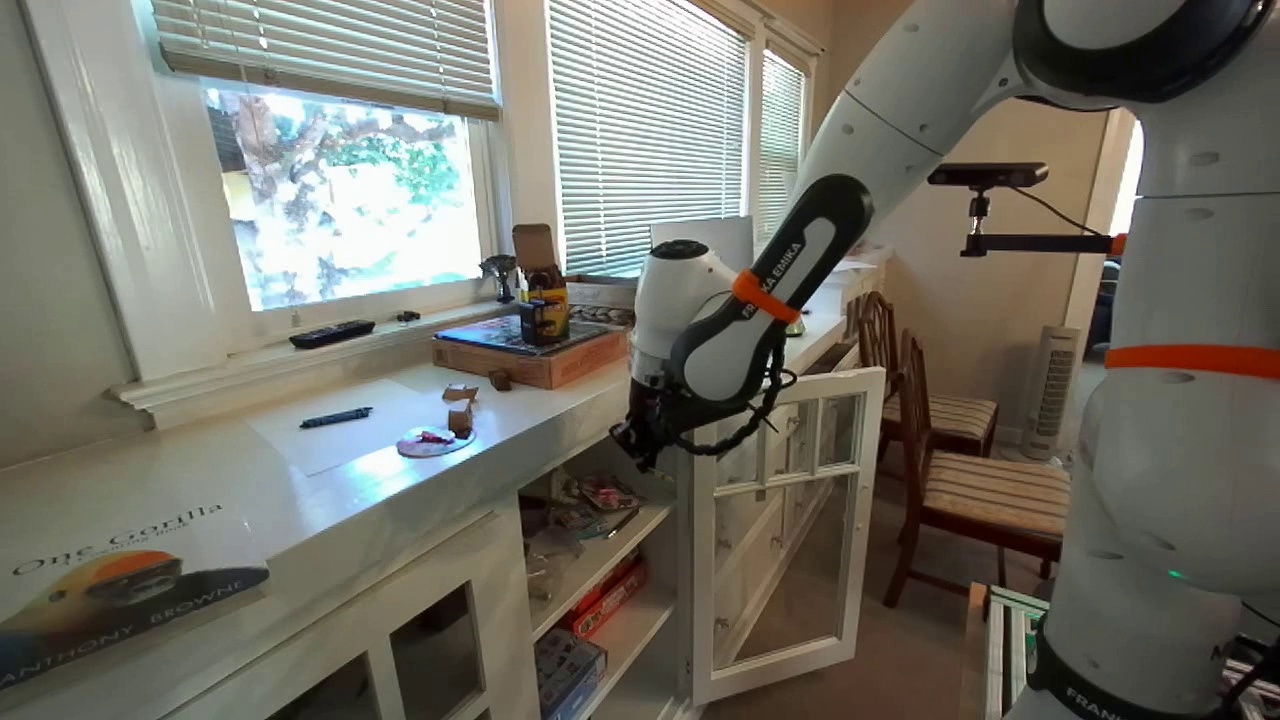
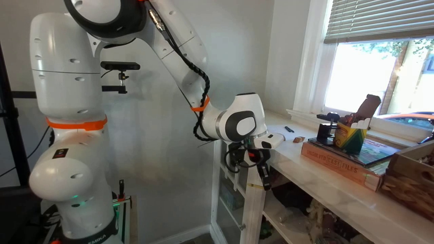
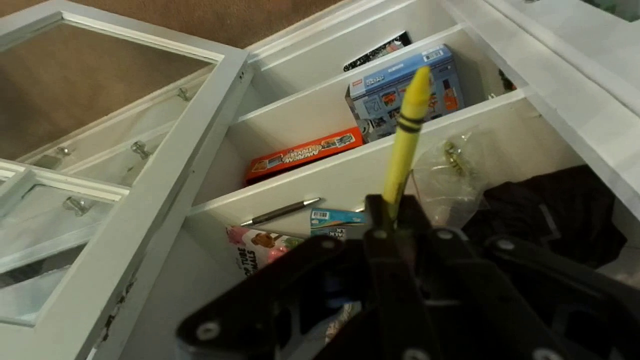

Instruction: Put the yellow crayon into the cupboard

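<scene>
The yellow crayon is pinched at its lower end between the fingertips of my gripper in the wrist view, its tip pointing outward. In an exterior view the crayon sticks out sideways from the gripper. In an exterior view the gripper is at the open front of the cupboard, just below the countertop's edge level. The cupboard's glass-pane door stands swung open. The wrist view looks onto the cupboard's shelves, with the crayon above the upper shelf. The gripper's black body hides part of that shelf.
The upper shelf holds a pen, a plastic bag and dark cloth. Below are a red box and a blue box. The countertop overhangs, carrying a game box. Chairs stand beyond the door.
</scene>
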`<state>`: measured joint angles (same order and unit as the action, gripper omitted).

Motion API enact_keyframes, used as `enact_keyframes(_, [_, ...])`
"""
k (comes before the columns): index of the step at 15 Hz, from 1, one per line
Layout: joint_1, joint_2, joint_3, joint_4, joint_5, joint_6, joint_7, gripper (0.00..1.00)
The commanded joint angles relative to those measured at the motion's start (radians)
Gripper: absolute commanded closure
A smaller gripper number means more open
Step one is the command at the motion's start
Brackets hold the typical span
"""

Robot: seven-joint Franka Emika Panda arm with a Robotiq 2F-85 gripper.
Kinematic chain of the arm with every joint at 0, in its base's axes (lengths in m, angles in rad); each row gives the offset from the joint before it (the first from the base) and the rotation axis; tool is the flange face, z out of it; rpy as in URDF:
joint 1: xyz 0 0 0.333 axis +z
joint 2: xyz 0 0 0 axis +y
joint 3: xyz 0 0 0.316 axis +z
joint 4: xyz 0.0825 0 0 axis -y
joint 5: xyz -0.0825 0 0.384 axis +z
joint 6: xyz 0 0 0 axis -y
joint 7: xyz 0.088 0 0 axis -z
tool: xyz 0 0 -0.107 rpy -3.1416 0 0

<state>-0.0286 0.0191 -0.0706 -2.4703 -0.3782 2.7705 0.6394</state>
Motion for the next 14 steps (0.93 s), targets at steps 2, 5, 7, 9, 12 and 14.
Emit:
enact_keyframes(2, [-0.019,0.068,-0.029,-0.006,-0.05,0.065,-0.035,0.97])
enact_keyframes(5, [-0.001,0.061,-0.045,-0.001,-0.03,0.041,-0.038,0.97])
enact_keyframes(7, [0.0,0.069,-0.053,0.0,-0.03,0.045,-0.038,0.9])
enact_keyframes(9, [0.003,0.068,-0.052,0.004,-0.03,0.045,-0.038,0.9])
enact_keyframes(12, [0.003,0.067,-0.052,0.005,-0.03,0.045,-0.038,0.9])
enact_keyframes(14, [0.003,0.067,-0.052,0.005,-0.03,0.045,-0.038,0.97])
